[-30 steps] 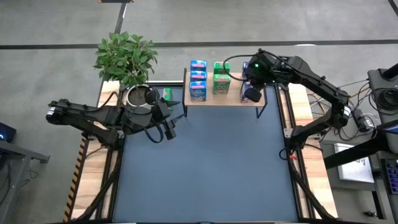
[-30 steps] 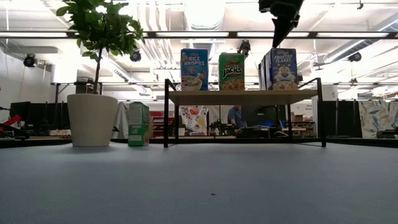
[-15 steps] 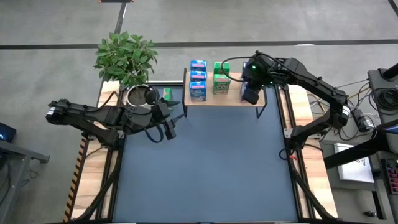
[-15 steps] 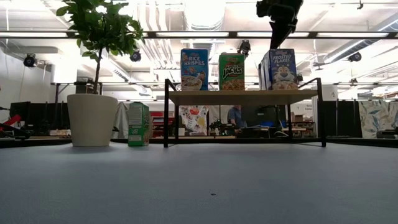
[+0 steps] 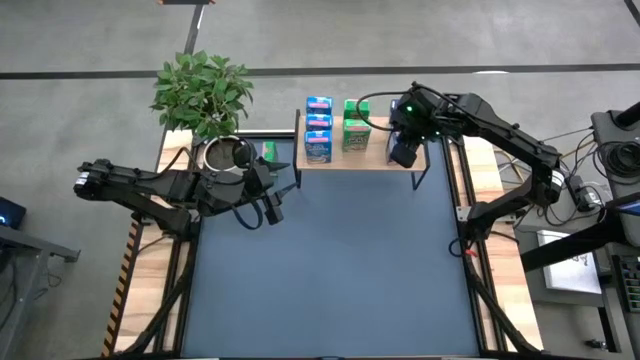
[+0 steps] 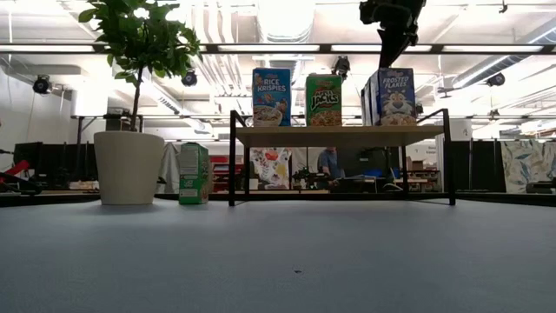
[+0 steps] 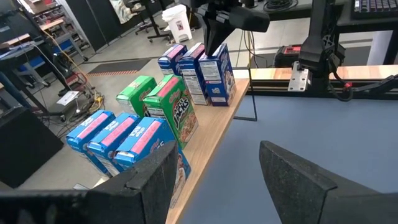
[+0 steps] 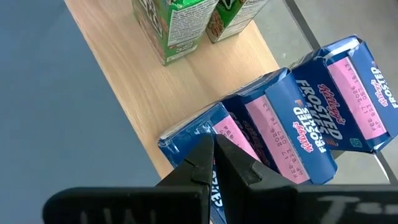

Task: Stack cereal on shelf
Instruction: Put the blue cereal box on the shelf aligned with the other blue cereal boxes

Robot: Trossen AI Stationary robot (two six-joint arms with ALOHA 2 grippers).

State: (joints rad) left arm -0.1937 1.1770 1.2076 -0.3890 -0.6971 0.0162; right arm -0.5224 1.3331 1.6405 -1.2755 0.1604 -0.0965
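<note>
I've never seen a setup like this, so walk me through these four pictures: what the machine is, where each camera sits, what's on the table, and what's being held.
This is a two-armed robot at a table. One picture looks straight down from above, one looks level across the tabletop, and one comes from a camera on each wrist.

At the back stands a small wooden shelf carrying upright cereal boxes: three light blue Rice Krispies, two green Apple Jacks and three dark blue Frosted Flakes. One more green box stands on the table beside a potted plant.

The right gripper is shut, its tips at the top of the front Frosted Flakes box, gripping nothing. The left gripper waits open and empty over the table's left side.
</note>
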